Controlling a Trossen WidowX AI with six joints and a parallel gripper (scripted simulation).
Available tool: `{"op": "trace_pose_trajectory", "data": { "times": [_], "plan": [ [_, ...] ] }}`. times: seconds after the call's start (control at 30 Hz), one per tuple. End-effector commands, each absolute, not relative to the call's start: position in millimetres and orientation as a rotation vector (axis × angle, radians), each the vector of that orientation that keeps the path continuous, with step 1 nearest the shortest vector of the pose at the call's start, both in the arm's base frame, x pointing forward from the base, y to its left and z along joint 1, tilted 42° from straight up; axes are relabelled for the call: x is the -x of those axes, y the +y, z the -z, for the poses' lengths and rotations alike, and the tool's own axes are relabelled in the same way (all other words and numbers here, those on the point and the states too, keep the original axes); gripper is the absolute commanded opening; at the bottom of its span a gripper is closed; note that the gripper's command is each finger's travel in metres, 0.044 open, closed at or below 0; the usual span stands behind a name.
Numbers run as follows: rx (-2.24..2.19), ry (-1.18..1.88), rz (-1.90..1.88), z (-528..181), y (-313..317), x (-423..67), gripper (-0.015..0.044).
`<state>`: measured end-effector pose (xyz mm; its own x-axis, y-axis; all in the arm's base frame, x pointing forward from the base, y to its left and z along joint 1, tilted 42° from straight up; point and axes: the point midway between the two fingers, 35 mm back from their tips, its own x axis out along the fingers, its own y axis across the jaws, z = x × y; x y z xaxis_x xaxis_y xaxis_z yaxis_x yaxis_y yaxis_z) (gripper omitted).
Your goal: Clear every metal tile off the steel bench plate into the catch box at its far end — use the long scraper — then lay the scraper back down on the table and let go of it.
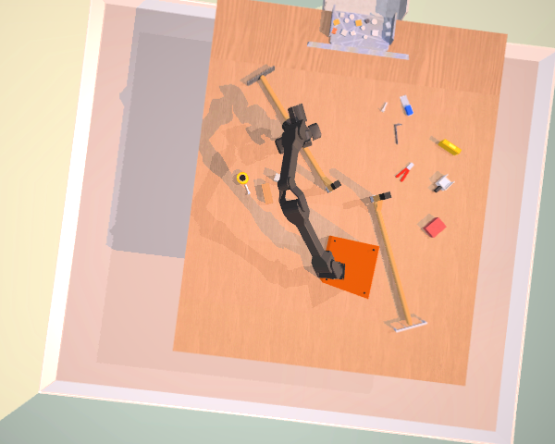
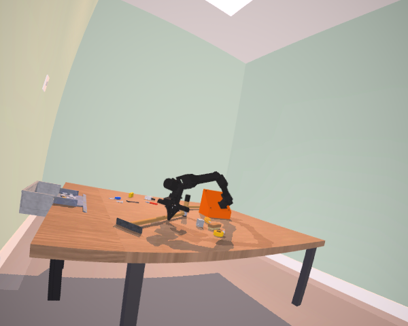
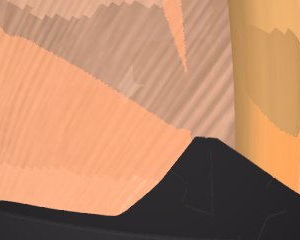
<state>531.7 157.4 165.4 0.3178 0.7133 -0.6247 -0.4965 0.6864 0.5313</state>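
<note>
Several small white, orange and dark tiles point(image 1: 358, 22) lie on the walled steel plate point(image 1: 359, 43) point(image 2: 65, 202) at the table's far end. The grey catch box point(image 1: 349, 5) point(image 2: 35, 203) is beyond it. A wooden-handled tool with a wide dark blade point(image 1: 273, 97) point(image 2: 151, 220) point(image 3: 267, 75) lies on the left. A second wooden-handled tool point(image 1: 392, 258), with a thin light frame head, lies on the right. I cannot tell which is called the long scraper. My gripper point(image 2: 168, 219) point(image 3: 203, 148) is shut and empty, pointing down beside the dark-bladed tool's handle. In the top view the arm hides its fingertips.
The orange base block point(image 1: 351, 263) point(image 2: 211, 203) stands by the arm's base. A yellow tape roll point(image 1: 241, 178) point(image 2: 218, 233) and a wooden block point(image 1: 266, 193) are left of the arm. Red pliers point(image 1: 403, 172), a yellow item point(image 1: 449, 146) and a red block point(image 1: 435, 227) are on the right.
</note>
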Motion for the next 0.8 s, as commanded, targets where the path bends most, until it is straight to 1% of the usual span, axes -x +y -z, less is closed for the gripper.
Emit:
{"op": "trace_pose_trajectory", "data": {
  "times": [0.0,0.77],
  "plan": [
    [-0.254,0.948,-0.808,-163.2,153.3,-536.5,0.0],
    [-0.237,0.93,-0.818,-152.3,138.6,-550.0,0.0]
  ]
}}
